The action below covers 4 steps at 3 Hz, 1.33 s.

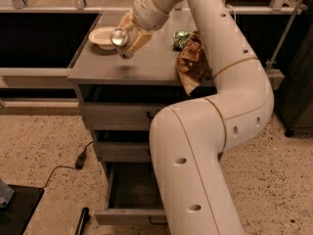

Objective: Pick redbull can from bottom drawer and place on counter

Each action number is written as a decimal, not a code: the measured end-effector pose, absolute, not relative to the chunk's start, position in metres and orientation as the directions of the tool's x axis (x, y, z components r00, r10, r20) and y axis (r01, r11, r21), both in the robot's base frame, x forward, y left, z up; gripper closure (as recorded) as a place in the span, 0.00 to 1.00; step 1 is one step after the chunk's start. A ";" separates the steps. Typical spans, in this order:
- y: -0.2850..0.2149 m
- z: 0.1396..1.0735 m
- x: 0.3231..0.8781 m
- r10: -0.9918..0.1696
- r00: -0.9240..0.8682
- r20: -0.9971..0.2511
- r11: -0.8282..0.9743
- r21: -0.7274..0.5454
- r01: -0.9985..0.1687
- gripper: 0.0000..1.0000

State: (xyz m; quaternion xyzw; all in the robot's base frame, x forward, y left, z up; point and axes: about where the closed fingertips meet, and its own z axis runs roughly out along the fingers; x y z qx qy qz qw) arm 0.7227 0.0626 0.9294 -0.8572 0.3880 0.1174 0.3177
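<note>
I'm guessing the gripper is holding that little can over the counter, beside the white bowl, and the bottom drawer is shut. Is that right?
Not quite. The camera view shows the bottom drawer pulled open, not shut. The rest is right: the gripper holds the redbull can over the counter, beside the white bowl.

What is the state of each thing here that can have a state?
gripper: above the counter, shut on the redbull can.
redbull can: held tilted, not touching the counter.
bottom drawer: pulled open.
bowl: upright on the counter.
chip bag: lying, hanging over the counter's front edge.
</note>
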 end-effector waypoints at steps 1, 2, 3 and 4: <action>0.067 0.934 0.741 -0.623 0.676 -0.395 -0.474 -0.497 -0.727 1.00; 0.067 0.934 0.741 -0.623 0.676 -0.395 -0.474 -0.497 -0.727 1.00; 0.055 0.928 0.760 -0.687 0.639 -0.345 -0.438 -0.505 -0.744 1.00; 0.026 0.941 0.785 -0.779 0.576 -0.247 -0.379 -0.547 -0.747 1.00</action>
